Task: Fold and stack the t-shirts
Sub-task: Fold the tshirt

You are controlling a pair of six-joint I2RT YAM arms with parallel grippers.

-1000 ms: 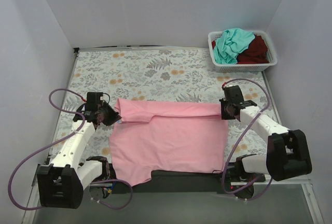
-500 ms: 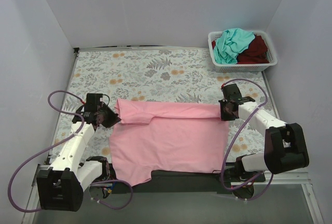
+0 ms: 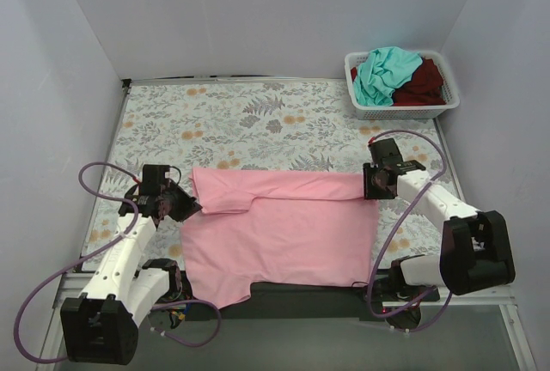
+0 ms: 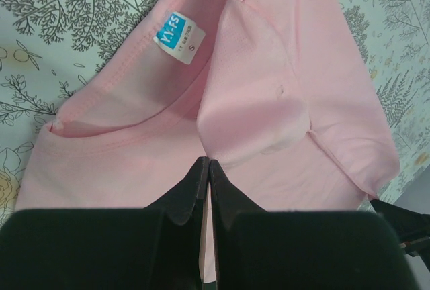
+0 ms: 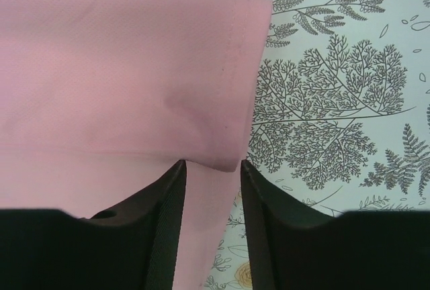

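Observation:
The light pink t-shirt (image 3: 284, 234) lies spread on the floral cloth, its far part folded over toward me into a band. My left gripper (image 3: 185, 205) is at the band's left end, by the neck. In the left wrist view it (image 4: 207, 162) is shut, pinching pink fabric just below the neck label (image 4: 179, 36). My right gripper (image 3: 368, 184) is at the band's right end. In the right wrist view it (image 5: 211, 164) is open, its fingers straddling the folded edge of the pink t-shirt (image 5: 134, 68). The teal t-shirt (image 3: 382, 75) and the dark red t-shirt (image 3: 425, 83) lie crumpled in the basket.
The white slatted basket (image 3: 400, 113) stands at the far right corner. The floral table cloth (image 3: 215, 113) covers the table, with grey walls on three sides. The pink t-shirt's near hem hangs at the table's front edge (image 3: 301, 289).
My left gripper has pulled the folded edge's left end a little toward me. The right gripper has stayed almost in place at the right end.

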